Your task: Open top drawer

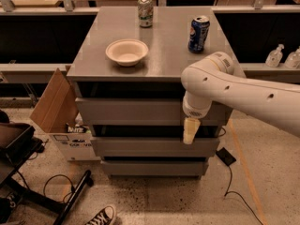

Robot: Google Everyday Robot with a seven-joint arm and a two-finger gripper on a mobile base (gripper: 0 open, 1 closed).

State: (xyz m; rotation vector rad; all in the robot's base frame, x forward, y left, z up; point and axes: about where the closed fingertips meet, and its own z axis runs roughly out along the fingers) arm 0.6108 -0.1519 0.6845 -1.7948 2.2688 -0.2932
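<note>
The top drawer is the widest grey handleless front, just under the grey cabinet top, with a dark gap above it. Two narrower grey drawer fronts lie below it. My gripper hangs down from the white arm that comes in from the right. It is in front of the right part of the top drawer's front, with its cream tip reaching down over the gap to the middle drawer. The arm hides the drawer's right end.
On the cabinet top stand a white bowl, a green can and a blue can. An open cardboard box stands left of the cabinet. A black chair base, cables and a shoe are on the floor.
</note>
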